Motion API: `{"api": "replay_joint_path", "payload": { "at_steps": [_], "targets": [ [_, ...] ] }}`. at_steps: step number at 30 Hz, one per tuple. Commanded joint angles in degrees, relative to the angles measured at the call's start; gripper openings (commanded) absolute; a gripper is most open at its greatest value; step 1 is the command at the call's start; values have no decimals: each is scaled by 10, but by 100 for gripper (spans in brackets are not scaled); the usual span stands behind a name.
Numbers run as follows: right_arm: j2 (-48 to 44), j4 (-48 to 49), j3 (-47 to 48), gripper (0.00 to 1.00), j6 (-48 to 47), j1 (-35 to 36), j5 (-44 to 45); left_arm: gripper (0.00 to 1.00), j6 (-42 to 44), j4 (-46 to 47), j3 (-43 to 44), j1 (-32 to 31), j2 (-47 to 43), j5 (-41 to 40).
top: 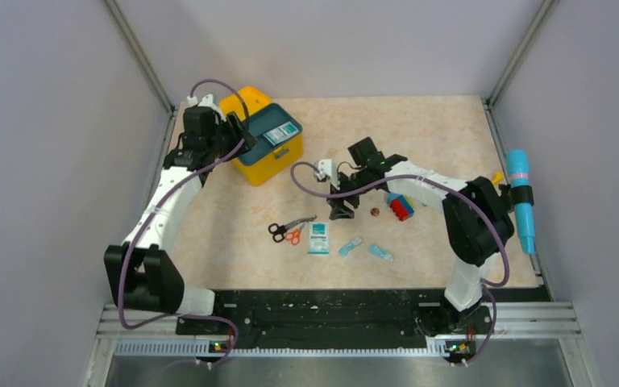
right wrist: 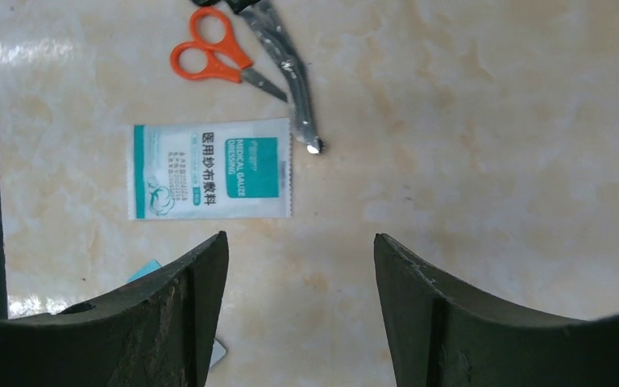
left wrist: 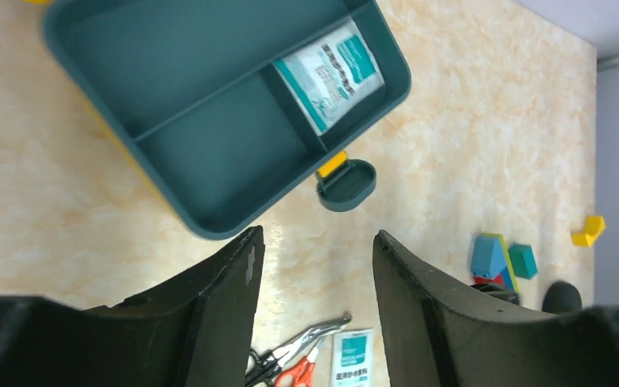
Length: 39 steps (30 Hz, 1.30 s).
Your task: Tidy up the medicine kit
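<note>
Medicine kit (top: 264, 171) sorting looks partway done. On the near tabletop (top: 451, 129), the right pincer (right wrist: 300, 242) hovers open and empty over a gauze packet (right wrist: 212, 169); next it must drop and pinch that flat sachet. Farther back at the left, the left pincer (left wrist: 316, 238) hangs open and empty above the kit's tray (left wrist: 169, 56), where a second packet (left wrist: 330, 74) apparently lies.

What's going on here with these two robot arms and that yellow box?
Two arms are packing the yellow medicine kit. One gauze packet lies in its teal tray, and the left tool hovers open and empty nearby. The right tool, also open and empty, hangs above the table near a second gauze packet and scissors.
</note>
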Motion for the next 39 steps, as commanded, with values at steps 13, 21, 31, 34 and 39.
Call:
{"api": "replay_joint_path", "payload": {
  "at_steps": [13, 21, 31, 34, 39],
  "targets": [
    [180, -310, 181, 65, -530, 109, -40, 57, -14, -46, -46, 139, -105, -35],
    [233, -331, 186, 47, -574, 124, 70, 57, -29, -23, -72, 148, -135, -17],
    [145, -204, 82, 15, -454, 107, 75, 57, -31, 23, -101, 132, -103, 84],
    [121, -169, 83, 10, -375, 91, 65, 56, -15, 39, -88, 110, -73, 109],
    [67, -116, 108, 3, -214, 45, 50, 56, 30, 48, -35, 48, -14, 162]
  ]
}}
